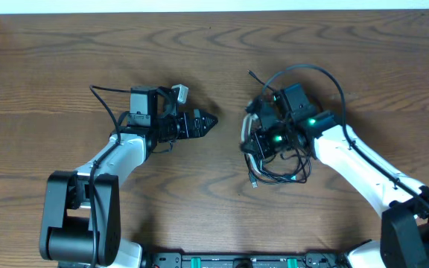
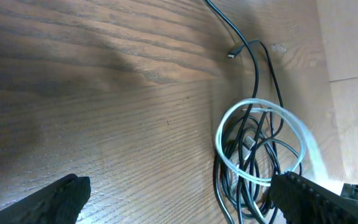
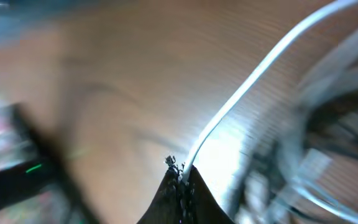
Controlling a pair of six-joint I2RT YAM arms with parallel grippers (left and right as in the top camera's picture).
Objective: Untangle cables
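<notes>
Wooden table (image 1: 199, 59), white cable (image 3: 247, 93) in right fingers (image 3: 178, 194)

Brown wood-grain table (image 1: 199, 216), evenly lit

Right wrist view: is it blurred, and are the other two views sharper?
Right wrist view: heavily blurred; only the white cable and the shut right gripper can be read. Left wrist view: sharp, the cables crisp, a soft shadow on the table at left. Overhead view: sharp, evenly lit.
</notes>
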